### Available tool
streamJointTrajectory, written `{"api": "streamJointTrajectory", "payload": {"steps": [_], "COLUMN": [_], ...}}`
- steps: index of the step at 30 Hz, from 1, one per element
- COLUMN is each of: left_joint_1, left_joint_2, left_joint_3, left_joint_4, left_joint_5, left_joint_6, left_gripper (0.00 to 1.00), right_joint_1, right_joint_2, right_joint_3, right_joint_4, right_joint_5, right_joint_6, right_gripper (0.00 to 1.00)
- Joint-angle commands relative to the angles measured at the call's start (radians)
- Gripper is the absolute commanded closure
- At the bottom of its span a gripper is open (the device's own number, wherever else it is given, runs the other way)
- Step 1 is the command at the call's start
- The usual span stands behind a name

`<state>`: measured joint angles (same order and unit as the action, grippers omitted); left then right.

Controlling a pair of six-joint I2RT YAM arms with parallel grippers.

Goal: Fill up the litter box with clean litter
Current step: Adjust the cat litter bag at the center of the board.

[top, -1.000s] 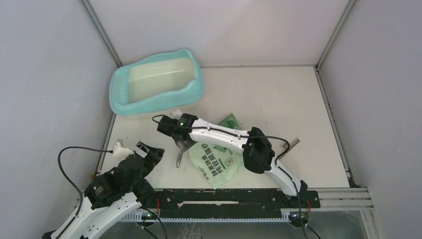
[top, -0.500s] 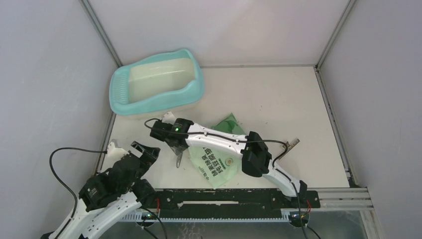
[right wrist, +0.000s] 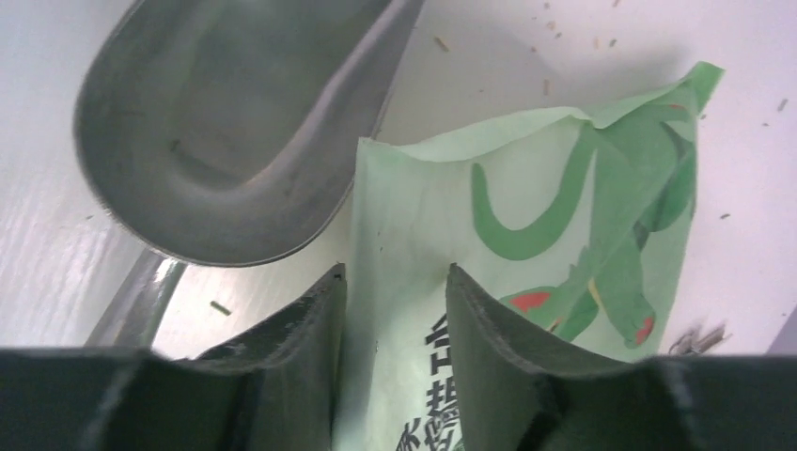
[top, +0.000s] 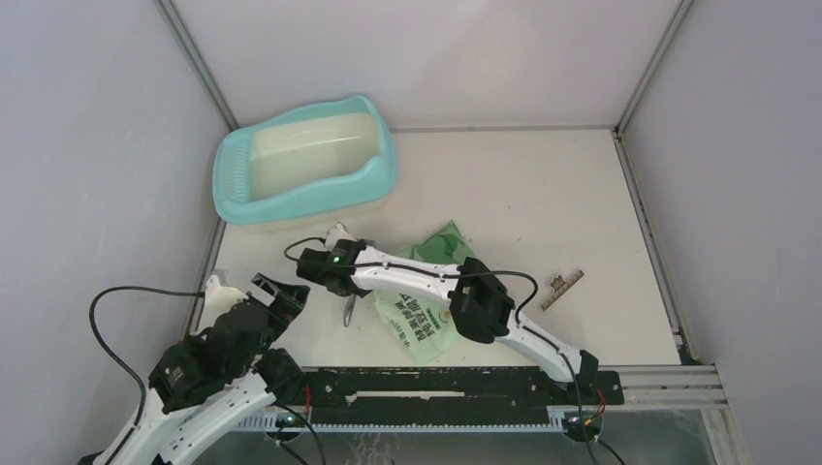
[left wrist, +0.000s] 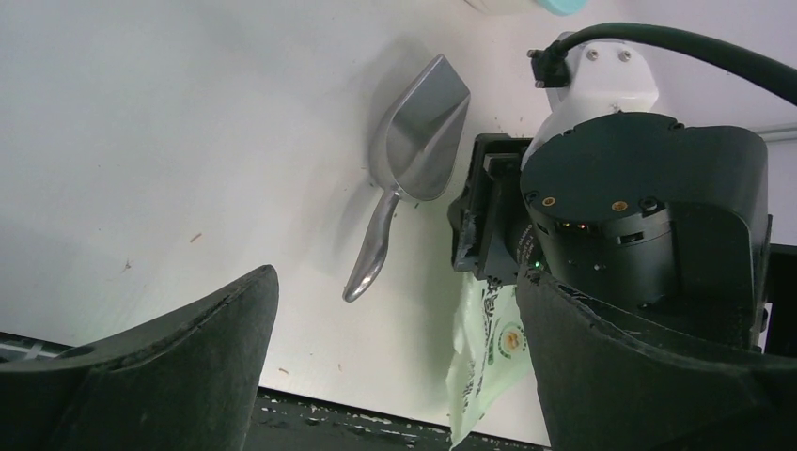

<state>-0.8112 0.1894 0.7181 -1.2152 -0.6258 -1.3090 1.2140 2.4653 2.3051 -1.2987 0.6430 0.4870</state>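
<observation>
Nearest you, your left gripper (top: 281,288) hung wide open. Beyond, your right gripper (right wrist: 390,282) straddled an edge of the flat green printed bag (right wrist: 526,216) beside the grey metal scoop (right wrist: 235,122), presumably to lift it; whether it gripped was unclear. Farthest back-left sat the turquoise plastic litter box (top: 380,172), seemingly unfilled.

One litter box (top: 380,172), one bag (top: 424,315), one scoop (left wrist: 414,150), one clip (top: 562,290)

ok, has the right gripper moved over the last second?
Yes. The right gripper has moved down a little, while the litter box has stayed put.
</observation>
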Motion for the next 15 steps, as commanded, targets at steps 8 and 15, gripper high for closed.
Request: {"api": "streamJointTrajectory", "payload": {"steps": [8,15], "left_joint_1": [0.003,0.003], "left_joint_2": [0.043,0.064], "left_joint_3": [0.05,0.049], "left_joint_4": [0.031,0.065], "left_joint_5": [-0.014,0.001], "left_joint_6": [0.037,0.055], "left_gripper": [0.0,0.0], "right_joint_1": [-0.087,-0.19], "right_joint_2": [-0.065,-0.39], "right_joint_3": [0.017,-0.104], "right_joint_4": [-0.088,-0.013], "right_joint_5": [0.104,0.104], "right_joint_6": [0.055,0.018], "right_gripper": [1.0,1.0]}}
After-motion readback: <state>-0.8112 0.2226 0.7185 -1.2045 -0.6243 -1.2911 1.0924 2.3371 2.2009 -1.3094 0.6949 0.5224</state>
